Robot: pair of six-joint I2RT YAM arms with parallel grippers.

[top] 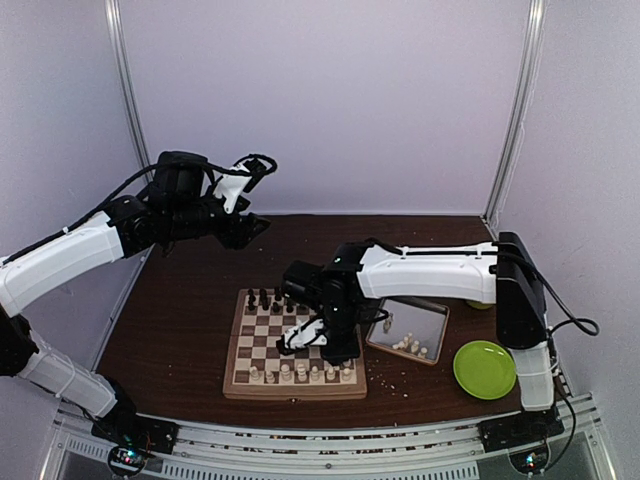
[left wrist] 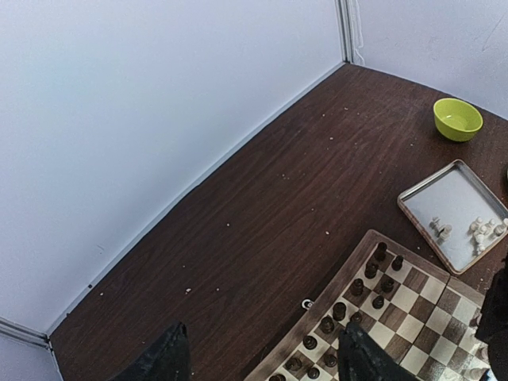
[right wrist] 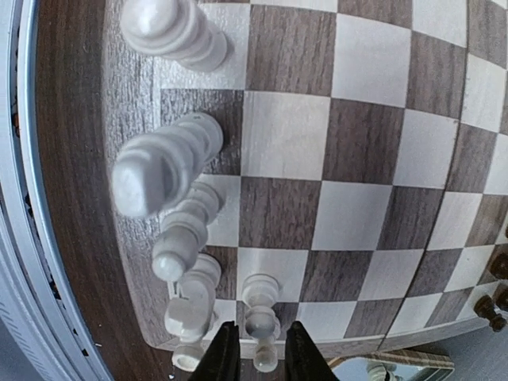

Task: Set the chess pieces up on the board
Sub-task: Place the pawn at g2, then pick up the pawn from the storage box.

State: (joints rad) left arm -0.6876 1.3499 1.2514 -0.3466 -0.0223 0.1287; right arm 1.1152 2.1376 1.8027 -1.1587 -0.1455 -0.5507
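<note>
Top external: your right gripper (top: 330, 342) is hovering over the board's (top: 233, 362) right side, your left gripper (top: 252, 228) is hanging well apart | Left wrist: jaws are gaping wide, holding nothing | Right wrist: narrow jaws are flanking a standing white pawn (right wrist: 262, 311); you cannot tell if they grip.

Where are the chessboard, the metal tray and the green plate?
board (top: 295, 390), top external view, near light-wood rim.
metal tray (top: 420, 320), top external view, bare shiny floor.
green plate (top: 485, 369), top external view, its centre.
</note>
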